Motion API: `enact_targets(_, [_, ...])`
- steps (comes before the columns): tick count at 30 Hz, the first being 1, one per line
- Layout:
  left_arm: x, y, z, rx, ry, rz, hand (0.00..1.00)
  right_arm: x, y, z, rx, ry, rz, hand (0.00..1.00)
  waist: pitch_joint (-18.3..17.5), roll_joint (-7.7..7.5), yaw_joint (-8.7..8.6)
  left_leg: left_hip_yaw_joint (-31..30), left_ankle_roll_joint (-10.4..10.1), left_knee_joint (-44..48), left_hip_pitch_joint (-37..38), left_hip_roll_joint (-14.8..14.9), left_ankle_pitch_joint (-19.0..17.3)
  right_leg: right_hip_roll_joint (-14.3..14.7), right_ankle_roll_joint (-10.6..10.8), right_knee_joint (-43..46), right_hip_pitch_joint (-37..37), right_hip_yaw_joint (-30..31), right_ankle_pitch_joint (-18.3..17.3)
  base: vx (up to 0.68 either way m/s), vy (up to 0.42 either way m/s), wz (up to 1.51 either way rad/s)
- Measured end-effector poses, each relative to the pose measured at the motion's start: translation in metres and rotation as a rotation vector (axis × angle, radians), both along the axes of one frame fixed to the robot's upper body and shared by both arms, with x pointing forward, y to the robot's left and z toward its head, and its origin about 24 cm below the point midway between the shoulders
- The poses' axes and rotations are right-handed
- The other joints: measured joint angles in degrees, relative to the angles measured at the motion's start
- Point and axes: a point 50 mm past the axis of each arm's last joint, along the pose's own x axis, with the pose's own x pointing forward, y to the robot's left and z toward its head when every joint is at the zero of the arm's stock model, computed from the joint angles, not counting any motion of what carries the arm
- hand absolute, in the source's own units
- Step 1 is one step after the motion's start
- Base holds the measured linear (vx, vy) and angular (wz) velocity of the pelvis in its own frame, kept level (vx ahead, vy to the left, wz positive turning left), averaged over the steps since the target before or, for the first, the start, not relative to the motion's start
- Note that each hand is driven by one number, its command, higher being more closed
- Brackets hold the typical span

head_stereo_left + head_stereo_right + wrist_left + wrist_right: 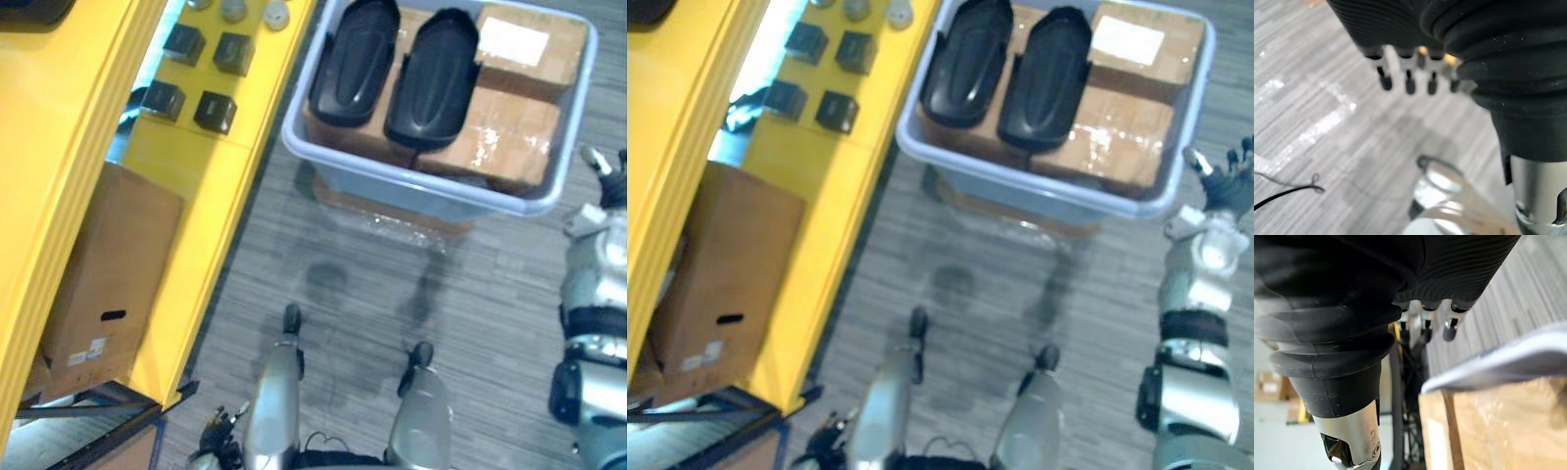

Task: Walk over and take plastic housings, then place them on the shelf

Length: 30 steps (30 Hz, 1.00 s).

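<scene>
As the plastic housings (355, 61) (433, 78) lie ungrasped in the bin (549, 201) beyond the straight, empty fingers of the right hand (1225, 184) and the left hand (1409, 83), the pickup is judged unstarted; a reach inward is called for.

Head pair up high, staring steeply down: floor (392, 284) across middle, yellow shelf (88, 117) down left side, grey bin (411, 196) at upper centre to upper right. Both eyes catch same scene. Right eye is set slightly aside, so bin sits further left in its frame and right arm shows further in at right edge. Left wrist camera hugs left hand (1408, 63), very close, aimed past it down at floor, same floor head pair sees. Right wrist camera equally tight on right hand (1449, 323), facing bin rim and cardboard box (1498, 431) inside, both shared with head pair.
</scene>
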Motion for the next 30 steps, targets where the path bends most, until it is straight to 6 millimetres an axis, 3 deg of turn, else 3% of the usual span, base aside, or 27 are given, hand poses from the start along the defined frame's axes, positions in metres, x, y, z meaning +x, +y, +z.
enact_targets(6, [0.003, -0.006, 0.001, -0.029, -0.023, -0.03, 0.0, 0.013, 0.005, 0.009, -0.006, 0.082, 0.016, 0.0, 0.05, 1.16, 1.83, -0.79, 0.03, -0.51, -0.68, -0.67, 0.74, -0.74, 0.1, 1.37, -0.86, -0.56, -0.5, -0.04, -0.016, 0.1])
enact_targets(8, [0.006, -0.011, 0.002, -0.037, -0.028, -0.049, 0.0, 0.013, 0.001, 0.025, -0.039, 0.076, 0.002, 0.0, 0.0, 2.44, 2.31, -1.4, 0.17, -0.64, -1.56, -1.55, 1.34, -1.8, 0.31, 2.39, -1.53, -1.3, -0.87, -0.06, 0.006, 0.26])
enact_targets(14, [0.006, -0.014, 0.001, -0.055, -0.028, -0.054, 0.0, 0.021, 0.009, 0.043, -0.082, 0.095, 0.016, 0.0, -0.38, 3.01, 3.36, -1.71, 0.23, -1.03, -2.27, -1.85, 2.13, -2.13, 0.36, 3.02, -2.36, -1.42, -0.92, -0.03, 0.003, 0.05])
enact_targets(17, [0.005, -0.018, 0.0, -0.067, -0.023, -0.075, 0.0, 0.019, 0.001, 0.044, -0.082, 0.127, -0.01, 0.0, -1.02, 3.96, 4.29, -2.19, 0.12, -1.71, -2.41, -1.94, 2.67, -2.13, 0.36, 3.0, -2.47, -1.82, -0.92, -0.03, -0.006, 0.06])
enact_targets(25, [0.001, -0.03, -0.002, -0.106, -0.008, -0.123, 0.0, 0.024, 0.001, 0.04, -0.082, 0.22, -0.011, 0.0, -2.95, 6.75, 5.88, -3.19, -0.04, -1.68, -3.66, -2.0, 2.9, -2.05, 0.35, 2.81, -2.79, -3.03, -0.91, -0.01, -0.004, 0.06])
enact_targets(30, [0.002, -0.035, -0.002, -0.123, -0.012, -0.144, 0.0, 0.019, -0.01, 0.039, -0.075, 0.276, -0.057, 0.0, -3.68, 7.78, 8.39, -3.39, -0.03, -1.59, -4.5, -2.21, 2.91, -2.18, 0.34, 2.9, -3.56, -3.17, -0.92, 0.0, 0.0, 0.0])
